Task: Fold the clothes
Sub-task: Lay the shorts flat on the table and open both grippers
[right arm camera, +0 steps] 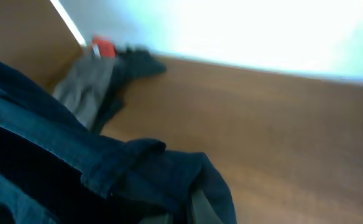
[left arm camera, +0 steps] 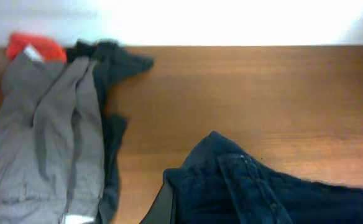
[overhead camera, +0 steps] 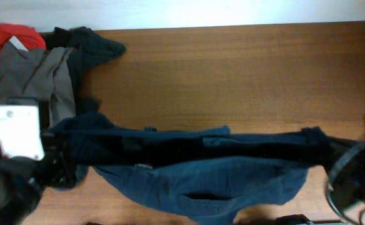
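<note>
The dark navy-blue shorts (overhead camera: 201, 169) hang stretched by the waistband between my two grippers, across the table's front half. My left gripper (overhead camera: 56, 150) is shut on the waistband's left end; in the left wrist view the cloth (left arm camera: 256, 186) covers the fingers (left arm camera: 169, 208). My right gripper (overhead camera: 332, 153) is shut on the right end; in the right wrist view the shorts (right arm camera: 76, 168) wrap over the fingertips (right arm camera: 197, 208). The grey trousers (overhead camera: 32, 78), black garment (overhead camera: 89, 47) and small red piece (overhead camera: 17, 34) lie heaped at the back left.
The wooden table (overhead camera: 245, 81) has its far edge along the white wall. The heap also shows in the left wrist view, with grey trousers (left arm camera: 45, 137) and the red piece (left arm camera: 35, 45). It appears far off in the right wrist view (right arm camera: 101, 74).
</note>
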You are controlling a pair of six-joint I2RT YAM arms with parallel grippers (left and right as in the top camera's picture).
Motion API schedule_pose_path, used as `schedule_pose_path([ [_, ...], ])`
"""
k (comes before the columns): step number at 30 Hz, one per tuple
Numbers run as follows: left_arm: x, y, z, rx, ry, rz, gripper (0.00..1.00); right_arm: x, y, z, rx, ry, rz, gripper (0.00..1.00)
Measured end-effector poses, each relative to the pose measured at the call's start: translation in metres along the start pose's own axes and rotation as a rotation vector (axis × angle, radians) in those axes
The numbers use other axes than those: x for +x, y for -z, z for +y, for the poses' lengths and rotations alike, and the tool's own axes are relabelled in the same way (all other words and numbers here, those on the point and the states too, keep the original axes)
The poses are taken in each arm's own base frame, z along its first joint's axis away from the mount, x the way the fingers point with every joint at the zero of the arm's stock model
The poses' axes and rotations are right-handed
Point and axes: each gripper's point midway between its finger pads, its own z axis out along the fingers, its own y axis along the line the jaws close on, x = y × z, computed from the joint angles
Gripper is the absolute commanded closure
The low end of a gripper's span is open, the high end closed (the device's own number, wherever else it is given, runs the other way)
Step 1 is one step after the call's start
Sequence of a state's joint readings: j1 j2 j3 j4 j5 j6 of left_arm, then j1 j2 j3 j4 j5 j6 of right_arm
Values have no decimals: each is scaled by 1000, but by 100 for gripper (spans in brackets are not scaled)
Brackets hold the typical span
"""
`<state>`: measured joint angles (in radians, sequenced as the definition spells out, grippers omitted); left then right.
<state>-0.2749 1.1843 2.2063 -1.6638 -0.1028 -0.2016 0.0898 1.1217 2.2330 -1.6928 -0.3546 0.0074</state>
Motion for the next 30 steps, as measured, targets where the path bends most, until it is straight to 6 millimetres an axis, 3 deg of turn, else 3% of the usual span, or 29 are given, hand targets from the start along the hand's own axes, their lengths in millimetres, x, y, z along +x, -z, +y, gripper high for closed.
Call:
schedule_pose_path([
  [5, 6, -55, 6, -92, 12, 137, 100, 17, -73, -34, 45, -97, 250, 96],
  [8, 13, -116, 12, -189, 8, 270, 100, 29, -124, -60, 84, -151, 419, 96],
  [11, 21, -168, 15, -251, -2, 359, 99, 38, -161, -79, 113, -176, 520, 96],
  [19, 32, -284, 17, -336, -5, 425, 100, 41, -251, -124, 173, -177, 596, 96],
  [25, 40, -369, 20, -367, 7, 405, 100, 56, -330, -159, 197, -179, 626, 96],
  [30, 48, -437, 18, -366, 21, 354, 100, 68, -383, -182, 209, -174, 619, 96],
])
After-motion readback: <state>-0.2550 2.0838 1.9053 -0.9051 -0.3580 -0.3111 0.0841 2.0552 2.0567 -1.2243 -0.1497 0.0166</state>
